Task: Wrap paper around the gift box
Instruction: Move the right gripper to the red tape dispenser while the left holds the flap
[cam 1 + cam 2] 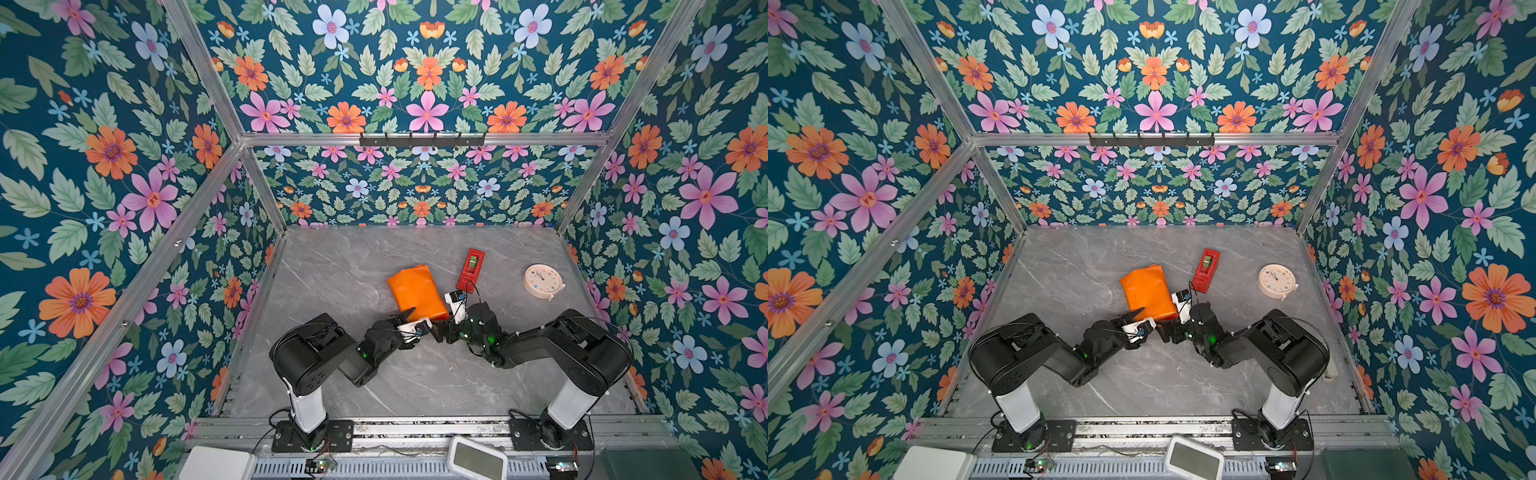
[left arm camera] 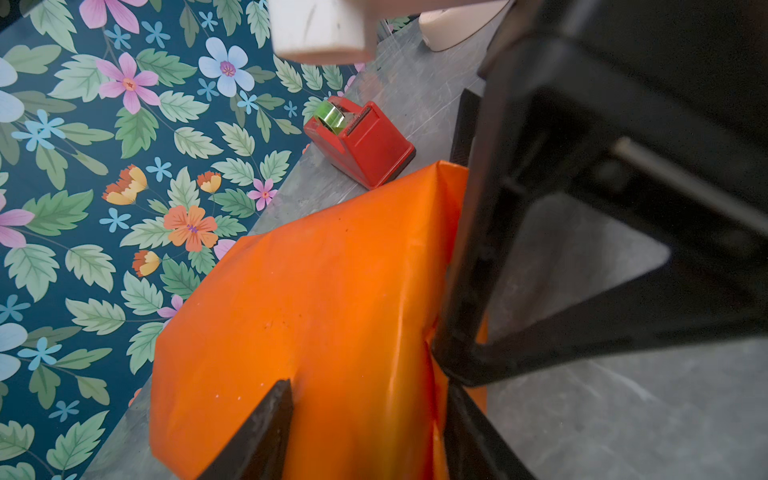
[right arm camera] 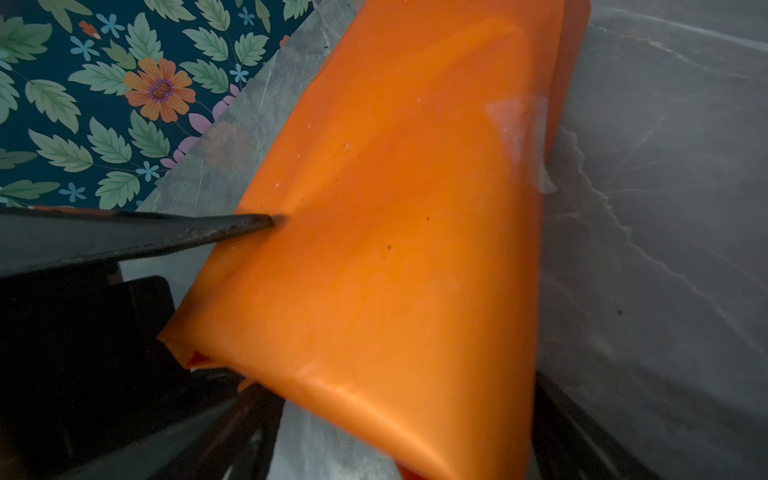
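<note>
The paper (image 1: 415,291) (image 1: 1148,293) is folded, glossy orange side out, into a closed packet lying mid-table. The gift box is hidden inside it. My left gripper (image 1: 419,319) (image 2: 370,390) is part open at the packet's near end. One finger (image 3: 249,224) presses on the top face and the other sits against the side fold. My right gripper (image 1: 444,326) (image 3: 395,436) stands open at the near right corner, its jaws wide on either side of the packet's edge. A strip of clear tape (image 3: 519,124) sticks to the paper (image 3: 395,208) along the right-hand edge.
A red tape dispenser (image 1: 470,270) (image 2: 361,141) with a green roll stands just behind and right of the packet. A cream round clock (image 1: 542,281) lies farther right. Flowered walls close in the grey marble table (image 1: 332,270) on three sides.
</note>
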Action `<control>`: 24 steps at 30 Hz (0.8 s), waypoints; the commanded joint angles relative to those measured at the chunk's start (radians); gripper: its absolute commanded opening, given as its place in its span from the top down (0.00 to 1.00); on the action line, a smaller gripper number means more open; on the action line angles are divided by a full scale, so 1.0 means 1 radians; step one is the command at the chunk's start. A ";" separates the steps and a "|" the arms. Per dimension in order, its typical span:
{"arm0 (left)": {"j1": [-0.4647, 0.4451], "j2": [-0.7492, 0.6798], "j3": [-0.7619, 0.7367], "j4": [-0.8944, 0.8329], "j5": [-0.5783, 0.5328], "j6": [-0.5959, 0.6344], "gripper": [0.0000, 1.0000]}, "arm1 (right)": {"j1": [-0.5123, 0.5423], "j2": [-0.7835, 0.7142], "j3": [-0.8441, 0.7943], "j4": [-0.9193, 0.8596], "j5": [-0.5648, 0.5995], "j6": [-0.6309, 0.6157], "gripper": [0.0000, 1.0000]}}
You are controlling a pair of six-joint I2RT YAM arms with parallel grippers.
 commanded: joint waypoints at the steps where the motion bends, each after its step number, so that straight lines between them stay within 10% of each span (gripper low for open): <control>1: 0.001 0.003 -0.006 -0.108 0.015 -0.018 0.41 | 0.001 -0.009 0.003 0.045 -0.015 0.031 0.09; 12: 0.000 0.001 -0.008 -0.105 0.016 -0.017 0.43 | 0.001 -0.115 -0.044 -0.029 0.016 0.043 0.08; 24: 0.000 0.000 -0.013 -0.093 0.016 -0.019 0.45 | -0.164 -0.483 0.047 -0.610 0.006 0.053 0.07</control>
